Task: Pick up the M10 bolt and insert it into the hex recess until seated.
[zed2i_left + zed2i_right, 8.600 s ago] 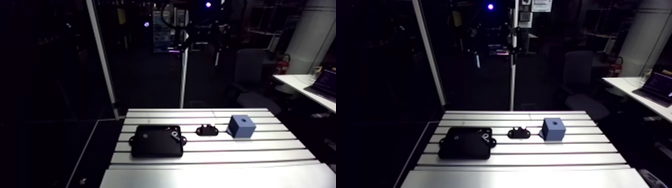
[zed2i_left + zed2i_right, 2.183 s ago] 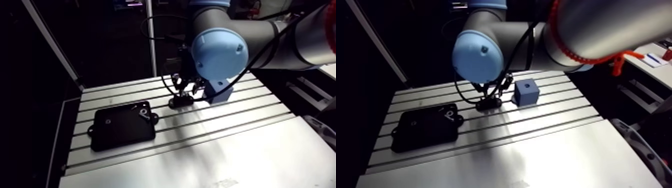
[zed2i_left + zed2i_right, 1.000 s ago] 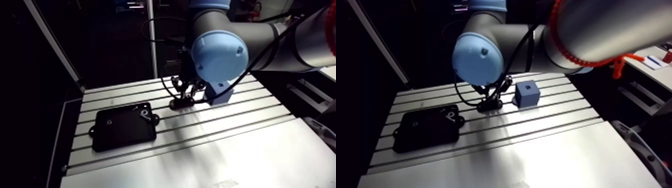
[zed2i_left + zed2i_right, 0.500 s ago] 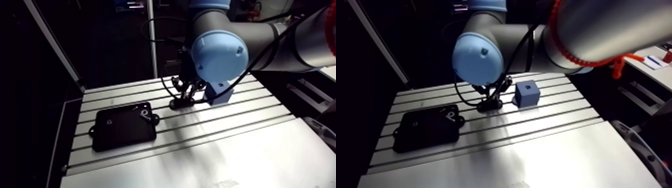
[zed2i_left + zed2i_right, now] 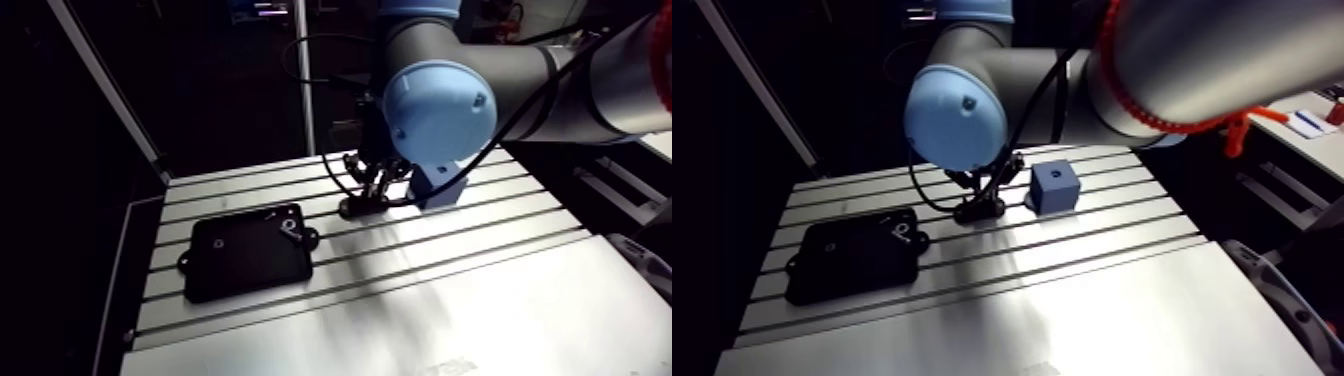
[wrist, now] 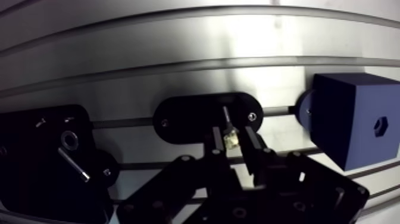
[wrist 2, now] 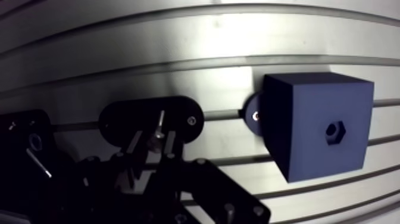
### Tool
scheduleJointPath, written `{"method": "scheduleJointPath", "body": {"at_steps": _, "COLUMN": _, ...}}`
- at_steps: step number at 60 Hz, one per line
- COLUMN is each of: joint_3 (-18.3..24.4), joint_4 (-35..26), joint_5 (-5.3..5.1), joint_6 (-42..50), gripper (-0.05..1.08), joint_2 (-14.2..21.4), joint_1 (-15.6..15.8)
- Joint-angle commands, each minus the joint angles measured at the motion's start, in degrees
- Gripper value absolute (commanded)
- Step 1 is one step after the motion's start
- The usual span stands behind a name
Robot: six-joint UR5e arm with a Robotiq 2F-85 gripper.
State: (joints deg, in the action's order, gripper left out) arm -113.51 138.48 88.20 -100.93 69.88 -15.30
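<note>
The slotted aluminium desk (image 5: 480, 300) is seen under the arm (image 5: 440, 110), which is reached down over its far half. A flat black tray (image 5: 245, 250) is laid on the desk, well apart from a dark blue cube (image 6: 348, 119). A small black oval holder (image 6: 196, 116) is placed between the two, nearer the cube. In the wrist view the hand (image 6: 233, 139) is found directly over the holder's cube-side end. Its two fingers are drawn close and pinched on the M10 bolt (image 6: 228, 125), which is gripped at its head with the thin shank pointed out ahead over the holder. Whether the shank is touching the holder cannot be told. A hex recess (image 6: 377, 126) is seen in one face of the cube. A ring (image 6: 69, 140) and a thin pin (image 6: 74, 165) are kept in the tray.
</note>
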Motion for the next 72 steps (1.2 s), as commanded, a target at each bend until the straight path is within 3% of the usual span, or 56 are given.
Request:
{"method": "scheduleJointPath", "body": {"at_steps": 1, "joint_3": 0.1, "joint_4": 0.0, "joint_5": 0.00, "joint_6": 0.1, "gripper": 0.70, "joint_2": -0.1, "joint_1": 0.0}}
{"method": "scheduleJointPath", "body": {"at_steps": 49, "joint_3": 1.0, "joint_4": -0.6, "joint_5": -0.53, "joint_6": -0.2, "gripper": 0.74, "joint_2": 1.8, "joint_1": -0.1}}
{"method": "scheduleJointPath", "body": {"at_steps": 72, "joint_3": 7.3, "joint_4": -8.9, "joint_5": -0.87, "joint_6": -3.7, "gripper": 0.75, "joint_2": 5.8, "joint_1": 1.0}}
